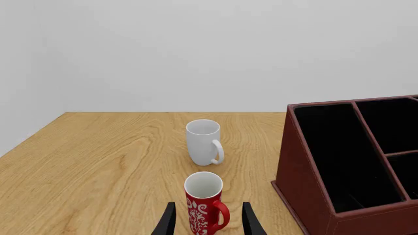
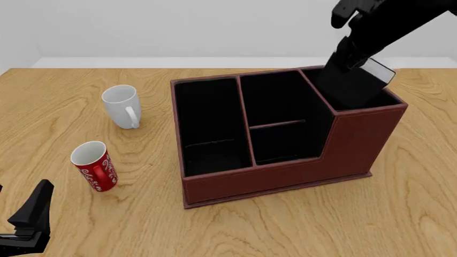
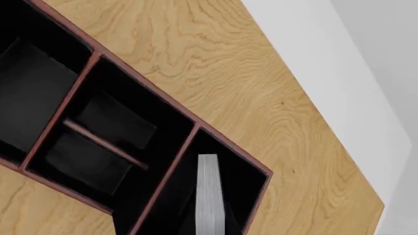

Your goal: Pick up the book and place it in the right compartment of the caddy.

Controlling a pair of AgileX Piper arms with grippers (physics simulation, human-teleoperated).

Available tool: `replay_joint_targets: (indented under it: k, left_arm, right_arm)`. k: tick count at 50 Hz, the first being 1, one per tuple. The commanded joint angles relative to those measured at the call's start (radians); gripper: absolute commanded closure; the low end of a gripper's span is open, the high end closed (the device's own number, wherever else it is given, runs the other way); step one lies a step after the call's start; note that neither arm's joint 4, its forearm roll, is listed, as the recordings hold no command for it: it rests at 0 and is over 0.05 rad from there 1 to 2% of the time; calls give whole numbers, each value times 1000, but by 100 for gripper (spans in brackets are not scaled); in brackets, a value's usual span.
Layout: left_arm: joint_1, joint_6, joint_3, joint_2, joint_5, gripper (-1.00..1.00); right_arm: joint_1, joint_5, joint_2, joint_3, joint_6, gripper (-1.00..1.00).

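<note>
The reddish-brown caddy with its black interior stands mid-table. Its right compartment is the tall end section. The black book hangs tilted with its lower part inside that compartment, white page edges facing up and right. My right gripper comes down from the upper right and is shut on the book's top. In the right wrist view the book's page edge points down into the right compartment. My left gripper is open near the table's front left, short of the red mug.
A red patterned mug and a white mug stand left of the caddy. The caddy lies to the right of the left gripper. Its long left section and divided middle sections hold nothing.
</note>
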Motion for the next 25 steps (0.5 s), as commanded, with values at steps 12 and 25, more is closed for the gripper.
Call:
replay_joint_targets:
  k: [12,25]
  left_arm:
    - [0,0,0,0,0,-100]
    - [0,0,0,0,0,-100]
  right_arm:
    - [-11,-69,19,79,52,100]
    - [-46,-106,53,120,47,100]
